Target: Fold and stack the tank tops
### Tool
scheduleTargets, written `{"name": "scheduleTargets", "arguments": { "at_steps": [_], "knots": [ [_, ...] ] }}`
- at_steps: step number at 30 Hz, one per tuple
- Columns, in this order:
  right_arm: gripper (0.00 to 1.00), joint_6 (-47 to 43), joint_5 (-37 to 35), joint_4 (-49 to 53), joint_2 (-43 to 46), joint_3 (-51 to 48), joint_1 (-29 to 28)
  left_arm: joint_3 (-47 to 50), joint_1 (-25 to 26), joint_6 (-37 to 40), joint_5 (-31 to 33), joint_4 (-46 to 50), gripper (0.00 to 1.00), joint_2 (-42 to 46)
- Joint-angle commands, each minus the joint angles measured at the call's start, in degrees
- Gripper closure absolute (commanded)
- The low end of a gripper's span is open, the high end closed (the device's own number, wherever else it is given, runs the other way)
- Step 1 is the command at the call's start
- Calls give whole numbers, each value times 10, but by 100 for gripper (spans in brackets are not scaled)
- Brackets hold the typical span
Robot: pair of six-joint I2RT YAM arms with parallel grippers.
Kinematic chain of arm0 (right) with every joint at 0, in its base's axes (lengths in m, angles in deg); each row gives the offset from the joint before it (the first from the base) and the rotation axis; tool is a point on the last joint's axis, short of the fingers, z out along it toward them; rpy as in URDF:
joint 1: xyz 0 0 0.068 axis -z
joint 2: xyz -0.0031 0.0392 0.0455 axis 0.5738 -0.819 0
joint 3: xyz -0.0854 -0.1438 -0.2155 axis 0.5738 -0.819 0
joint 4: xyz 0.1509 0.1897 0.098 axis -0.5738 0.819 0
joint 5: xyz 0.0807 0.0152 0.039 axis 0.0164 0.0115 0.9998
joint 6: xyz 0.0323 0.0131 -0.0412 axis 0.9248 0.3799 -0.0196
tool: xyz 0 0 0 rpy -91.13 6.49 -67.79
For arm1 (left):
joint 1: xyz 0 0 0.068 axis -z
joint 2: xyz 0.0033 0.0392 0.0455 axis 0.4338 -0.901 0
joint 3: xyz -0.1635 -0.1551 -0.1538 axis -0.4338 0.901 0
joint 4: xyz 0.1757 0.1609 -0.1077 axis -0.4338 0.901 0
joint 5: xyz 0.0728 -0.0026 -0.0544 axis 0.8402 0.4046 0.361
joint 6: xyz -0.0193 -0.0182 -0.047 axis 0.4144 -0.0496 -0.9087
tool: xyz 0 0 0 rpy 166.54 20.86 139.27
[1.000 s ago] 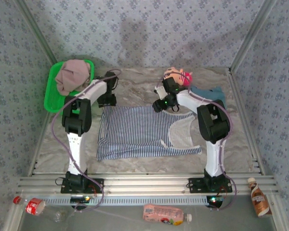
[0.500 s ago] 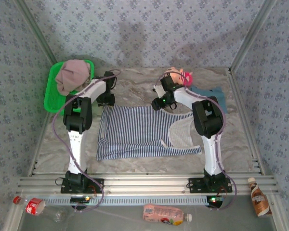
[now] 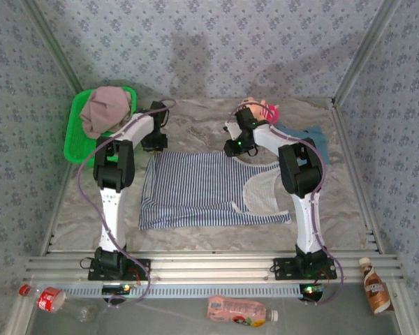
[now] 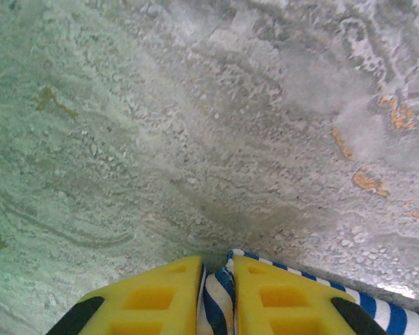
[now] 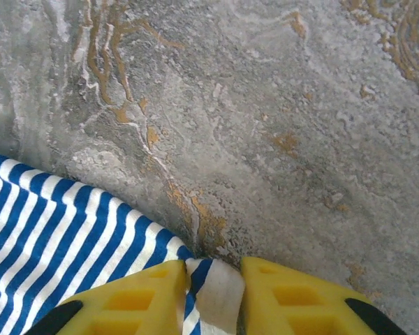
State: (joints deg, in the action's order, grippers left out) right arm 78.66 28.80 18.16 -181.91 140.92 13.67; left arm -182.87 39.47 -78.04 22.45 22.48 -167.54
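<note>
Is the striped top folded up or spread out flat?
Spread out: the striped top lies flat on the table, while the left hand and right hand pinch its far edge.

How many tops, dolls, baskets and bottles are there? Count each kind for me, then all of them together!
Tank tops: 3 (striped top, mauve-pink top, teal-blue top)
Plush doll: 1
Green basket: 1
Bottles: 3 (red-label bottle, pink bottle, brown bottle)
Total: 8
</note>
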Motion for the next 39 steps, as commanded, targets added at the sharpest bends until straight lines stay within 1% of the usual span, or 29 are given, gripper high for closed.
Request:
{"name": "scheduleTargets", "arguments": {
  "at_steps": [1,4,7,9,13,21,25,31,34,35,37,39],
  "knots": [
    [77,1,23,-7,-17,17,0,-19,-7,22,-7,4,84,-22],
    [86,-10,26,-28,-10,15,3,-29,-8,31,0,12,88,-20],
    [89,-20,34,-69,10,-9,3,-31,-7,34,-1,15,91,-11],
    [91,-26,42,-98,27,-30,2,-28,-7,37,-4,15,93,-3],
    [92,-53,52,-160,69,-87,2,-16,-4,50,-8,9,94,23],
    [92,-137,63,-232,139,-182,-5,46,5,76,-14,-24,93,89],
    [92,-176,69,-234,166,-215,-10,87,5,85,-12,-41,94,121],
    [92,-196,78,-258,206,-263,-21,157,10,102,-9,-63,93,176],
    [92,-195,82,-267,227,-295,-22,180,9,112,6,-62,93,196],
    [92,-203,79,-259,236,-300,-24,186,9,115,7,-60,93,200],
    [92,-246,51,-229,249,-306,-31,197,9,117,7,-58,93,207],
    [92,-270,42,-222,265,-323,-31,210,9,116,8,-64,93,217]
  ]
}}
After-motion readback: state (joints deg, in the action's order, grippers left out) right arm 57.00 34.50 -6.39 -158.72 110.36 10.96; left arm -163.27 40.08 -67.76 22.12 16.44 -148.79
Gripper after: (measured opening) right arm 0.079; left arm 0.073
